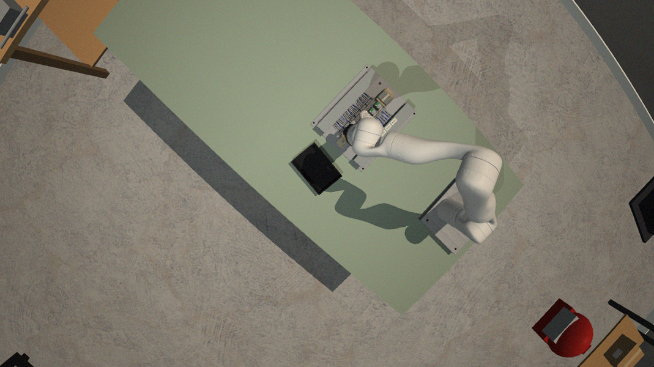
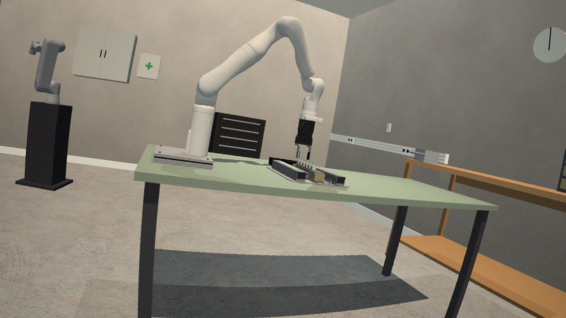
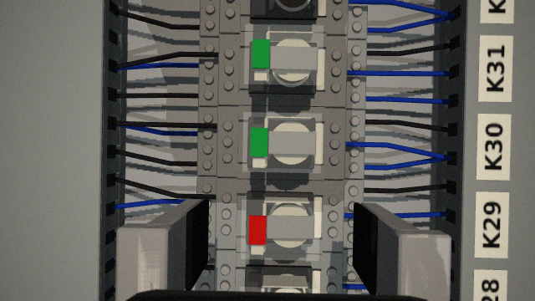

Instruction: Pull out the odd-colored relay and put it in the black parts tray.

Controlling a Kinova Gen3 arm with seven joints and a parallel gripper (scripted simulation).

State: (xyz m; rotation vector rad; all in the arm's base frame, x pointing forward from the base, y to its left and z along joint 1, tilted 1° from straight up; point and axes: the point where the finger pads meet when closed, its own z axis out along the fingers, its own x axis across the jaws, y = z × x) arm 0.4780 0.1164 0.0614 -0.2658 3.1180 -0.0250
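Currently, step judged: lining up over red-button relay (image 3: 289, 227). Gripper (image 2: 303, 152) (image 3: 280, 232) spread wide, grasping nothing. Next: straight descent, then closing; tray (image 1: 316, 169) at eight o'clock of panel (image 1: 403, 116) (image 2: 282, 172) (image 3: 472, 184), top view.

Red-button relay (image 3: 281, 226): clear-cased, seated in row beside label K29. Relay panel (image 1: 346, 100) (image 2: 290, 172): grey, wired, flat on worktop. Black parts tray (image 1: 315, 168) (image 2: 278, 159): rectangular, beside panel.

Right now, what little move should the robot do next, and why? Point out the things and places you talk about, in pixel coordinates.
Probably ease the open two-finger gripper (image 2: 303, 156) (image 3: 280, 232) a little lower, keeping it lined up, before closing. Its grey fingers stand on either side of the clear relay with the red button (image 3: 257, 230), with gaps still showing on both sides, while the neighbouring relays' visible buttons are green.
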